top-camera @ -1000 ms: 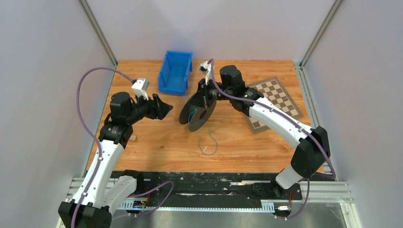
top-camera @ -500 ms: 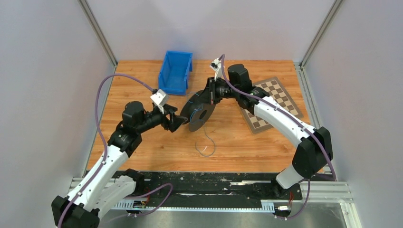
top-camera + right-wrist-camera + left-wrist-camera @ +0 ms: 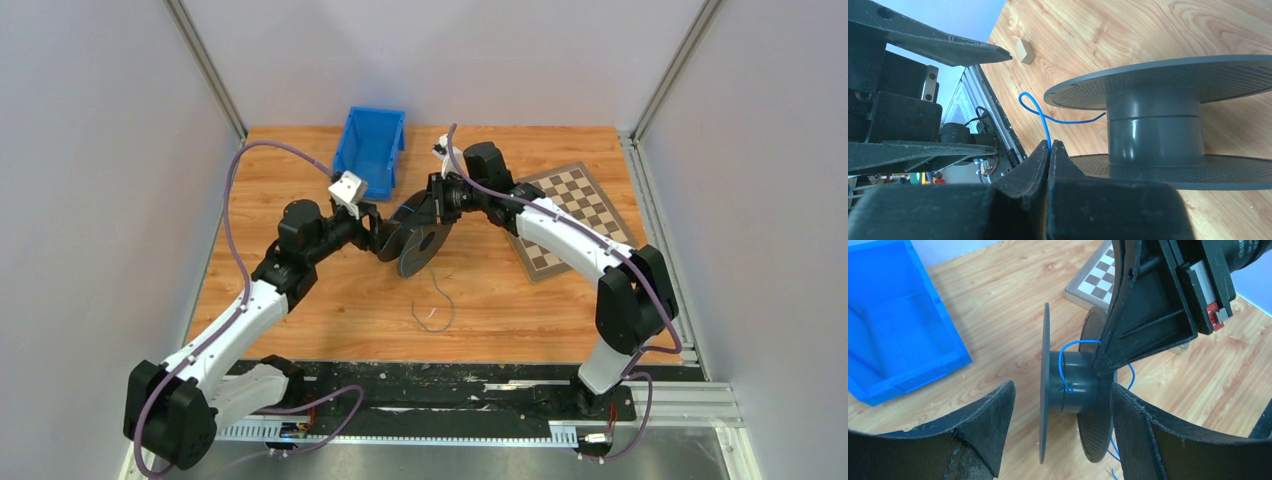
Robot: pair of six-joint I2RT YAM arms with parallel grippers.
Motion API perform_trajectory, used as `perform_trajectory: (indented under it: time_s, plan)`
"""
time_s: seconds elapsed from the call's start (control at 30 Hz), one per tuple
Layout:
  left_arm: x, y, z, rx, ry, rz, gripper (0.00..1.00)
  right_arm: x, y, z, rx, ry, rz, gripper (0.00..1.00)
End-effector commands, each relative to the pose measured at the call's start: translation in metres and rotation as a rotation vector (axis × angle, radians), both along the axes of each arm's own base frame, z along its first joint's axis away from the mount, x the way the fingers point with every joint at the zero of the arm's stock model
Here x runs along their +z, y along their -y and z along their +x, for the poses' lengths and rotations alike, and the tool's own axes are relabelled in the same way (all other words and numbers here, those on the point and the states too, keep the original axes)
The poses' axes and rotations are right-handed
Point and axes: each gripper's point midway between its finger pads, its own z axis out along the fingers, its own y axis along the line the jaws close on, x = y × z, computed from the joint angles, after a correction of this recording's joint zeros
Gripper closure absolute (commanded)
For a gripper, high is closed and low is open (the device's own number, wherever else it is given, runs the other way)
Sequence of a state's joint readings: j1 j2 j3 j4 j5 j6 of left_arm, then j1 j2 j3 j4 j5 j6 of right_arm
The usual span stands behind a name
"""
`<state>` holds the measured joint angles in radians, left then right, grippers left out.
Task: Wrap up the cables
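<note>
A black spool [image 3: 416, 243] stands on edge mid-table. The thin blue cable [image 3: 1063, 367] comes out of its grey hub [image 3: 1074, 383]. A loose end curls on the wood [image 3: 436, 303]. My left gripper [image 3: 384, 240] is open. In the left wrist view [image 3: 1062, 389] its fingers sit on either side of the spool's near rims without touching. My right gripper [image 3: 438, 200] is above and behind the spool. In the right wrist view [image 3: 1049, 145] it is shut on the cable [image 3: 1040, 114], which loops from its tips to the hub [image 3: 1155, 131].
A blue bin [image 3: 369, 150] stands at the back, left of the spool. A checkerboard mat [image 3: 575, 215] lies to the right under the right arm. A small wooden block [image 3: 1023, 51] lies on the wood near the left arm.
My left arm has swung right and forward until its open fingers flank the spool. My right gripper has shifted down, still at the spool's top.
</note>
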<state>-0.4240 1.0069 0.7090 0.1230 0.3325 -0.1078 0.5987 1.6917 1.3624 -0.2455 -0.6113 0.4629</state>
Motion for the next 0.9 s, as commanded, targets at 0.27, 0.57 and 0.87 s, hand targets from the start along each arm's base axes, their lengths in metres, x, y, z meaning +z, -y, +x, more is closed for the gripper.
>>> perform_trajectory:
  time_s: [0.27,0.57,0.87]
  plan:
    - [-0.006,0.013,0.032,0.011,0.066,-0.023,0.31,0.007,-0.007,0.011,-0.008,-0.009,0.026,1.0]
    - [-0.026,0.02,0.031,-0.019,0.035,-0.029,0.33,0.01,0.001,0.021,-0.05,0.009,0.022,1.0]
    - [-0.026,0.016,0.039,0.024,0.043,-0.031,0.38,0.003,0.0,0.021,-0.046,-0.005,0.019,1.0]
